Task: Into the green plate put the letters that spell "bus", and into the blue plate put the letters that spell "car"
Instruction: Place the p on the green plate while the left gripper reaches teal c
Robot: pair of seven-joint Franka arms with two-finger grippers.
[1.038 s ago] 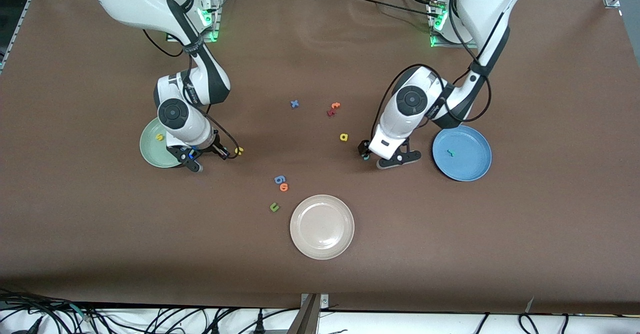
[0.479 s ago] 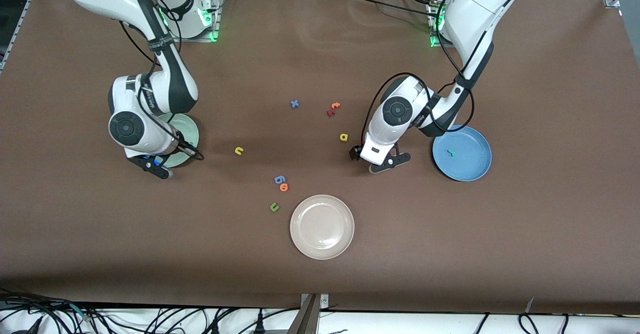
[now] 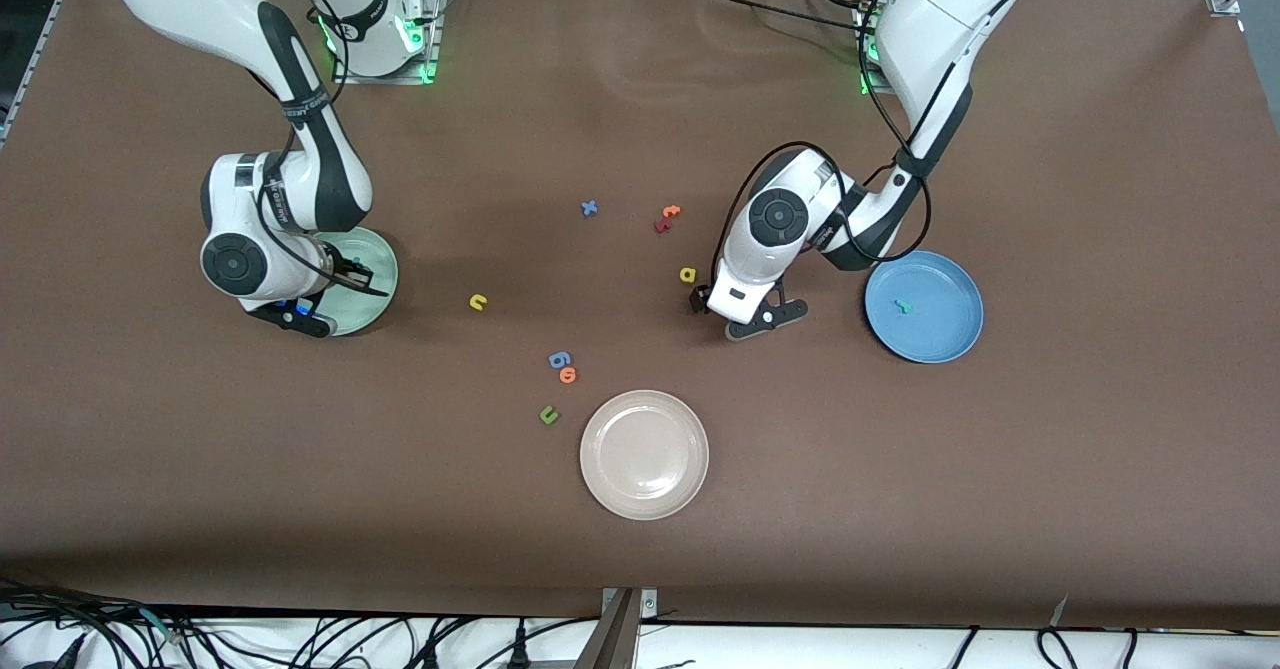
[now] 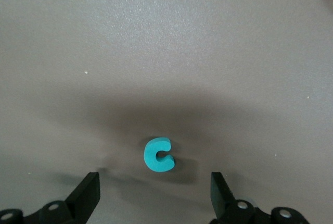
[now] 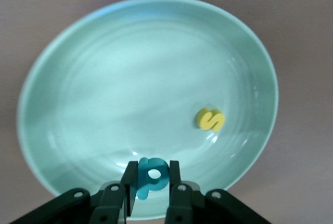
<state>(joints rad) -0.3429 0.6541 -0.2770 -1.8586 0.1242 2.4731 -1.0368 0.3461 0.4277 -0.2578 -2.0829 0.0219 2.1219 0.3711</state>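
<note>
On the brown table [image 3: 1050, 469], a teal "b" [image 5: 152, 176] is held by the right gripper [image 5: 151, 190] over the green plate [image 5: 93, 104]; the left gripper [image 4: 156, 200] is spread wide around a teal "c" [image 4: 158, 154].

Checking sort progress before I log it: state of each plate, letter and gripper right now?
green plate: holds yellow s
right gripper: shut on teal b, over green plate
blue plate: holds teal r
left gripper: open over teal c, on table
yellow u, yellow a: loose on table
</note>
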